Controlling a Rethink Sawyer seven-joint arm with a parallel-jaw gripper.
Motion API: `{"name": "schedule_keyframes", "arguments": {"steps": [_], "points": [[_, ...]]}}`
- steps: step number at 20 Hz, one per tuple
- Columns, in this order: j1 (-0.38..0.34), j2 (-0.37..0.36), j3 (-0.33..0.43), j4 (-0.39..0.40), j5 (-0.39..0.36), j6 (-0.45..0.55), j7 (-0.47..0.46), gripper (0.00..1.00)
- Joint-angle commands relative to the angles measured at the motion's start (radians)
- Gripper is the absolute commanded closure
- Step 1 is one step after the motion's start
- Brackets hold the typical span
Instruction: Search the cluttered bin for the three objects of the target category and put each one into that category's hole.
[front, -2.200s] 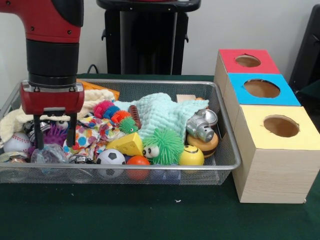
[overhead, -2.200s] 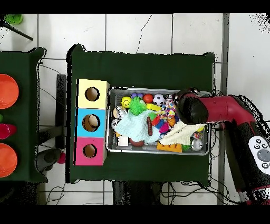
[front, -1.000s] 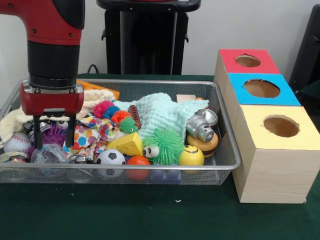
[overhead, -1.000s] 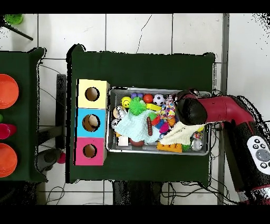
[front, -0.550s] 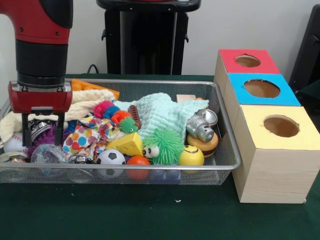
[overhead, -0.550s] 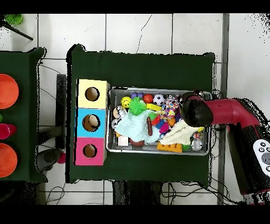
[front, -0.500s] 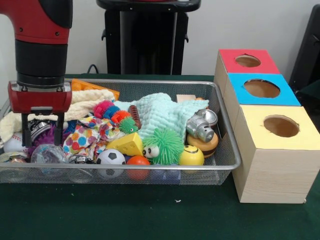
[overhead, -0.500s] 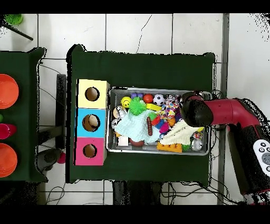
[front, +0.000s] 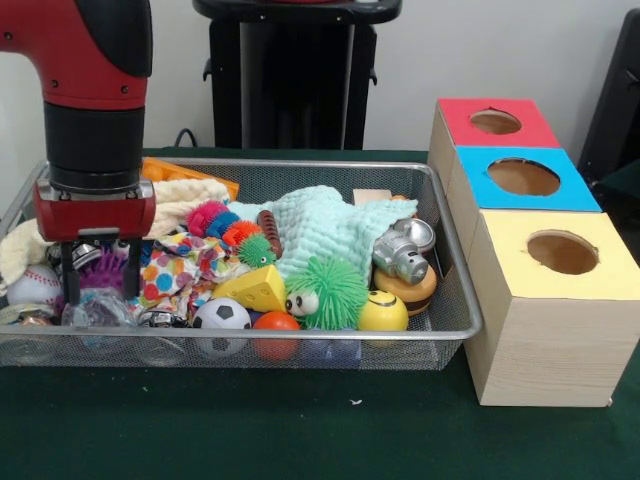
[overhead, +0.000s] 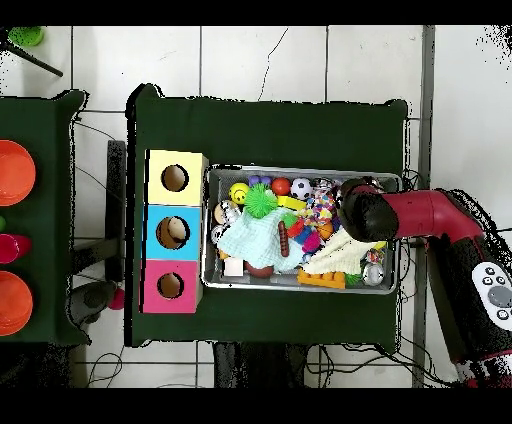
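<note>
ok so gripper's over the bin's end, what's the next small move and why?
Probably a short straight descent. The gripper hangs open in the bin, its jaws straddling the purple spiky toy, with a clear ball just in front. Lowering first should seat the toy between them before closing.

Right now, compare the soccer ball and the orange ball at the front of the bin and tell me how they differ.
The soccer ball is white with black patches; the orange ball is one plain colour. The soccer ball looks a bit bigger. The soccer ball lies nearer the gripper, the orange ball nearer the green spiky toy. Both are round and rest side by side against the bin's front mesh wall.
</note>
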Motion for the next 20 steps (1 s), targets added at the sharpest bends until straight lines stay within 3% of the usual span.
{"name": "schedule_keyframes", "arguments": {"steps": [1,20], "points": [[0.003,0.063,-0.019,0.012,-0.021,0.079,-0.171,0.00],[0.031,0.052,-0.062,-0.001,-0.075,0.088,-0.200,0.00]]}}
